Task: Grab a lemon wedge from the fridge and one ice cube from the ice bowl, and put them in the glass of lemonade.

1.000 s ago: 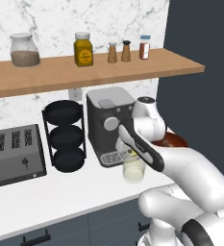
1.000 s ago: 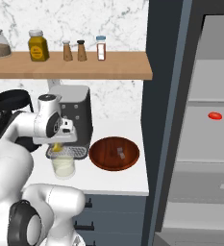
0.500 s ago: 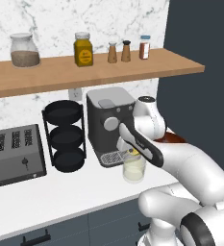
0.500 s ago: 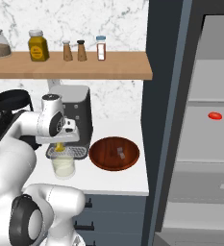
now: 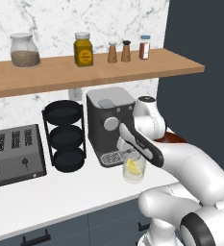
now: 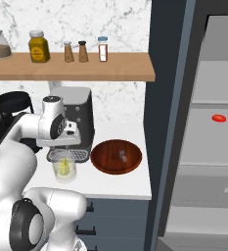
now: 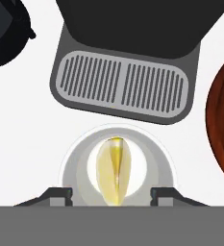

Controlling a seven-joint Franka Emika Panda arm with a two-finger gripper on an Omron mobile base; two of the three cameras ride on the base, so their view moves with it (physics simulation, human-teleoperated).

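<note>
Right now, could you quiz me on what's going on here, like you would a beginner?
1. True or false: the lemon wedge lies inside the glass of lemonade.
2. What does the ice bowl hold: A) ice cubes, B) lemons, C) toast?
3. Fill in: the gripper hangs above the ____.

Key: 1 true. 2 A. 3 glass of lemonade.
</note>
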